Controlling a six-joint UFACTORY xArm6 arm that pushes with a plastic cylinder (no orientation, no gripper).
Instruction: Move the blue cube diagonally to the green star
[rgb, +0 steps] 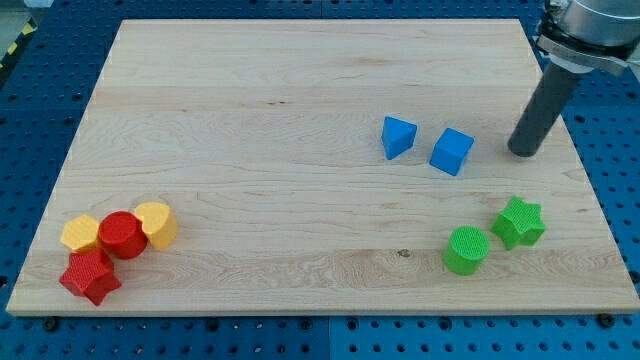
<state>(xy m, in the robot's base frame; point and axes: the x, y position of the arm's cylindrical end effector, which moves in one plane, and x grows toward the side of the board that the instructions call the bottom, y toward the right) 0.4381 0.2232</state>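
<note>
The blue cube (452, 151) lies right of the board's middle. The green star (519, 222) lies below and to the right of it, near the view's right edge of the board. My tip (522, 152) rests on the board just right of the blue cube, with a small gap between them, and above the green star. The rod rises toward the view's top right.
A second blue block, wedge-like (398, 136), sits left of the cube. A green cylinder (466, 250) sits left of the star. At the bottom left are a yellow block (81, 233), a red cylinder (122, 235), a yellow heart (156, 224) and a red star (90, 277). The wooden board (250, 150) lies on a blue pegboard.
</note>
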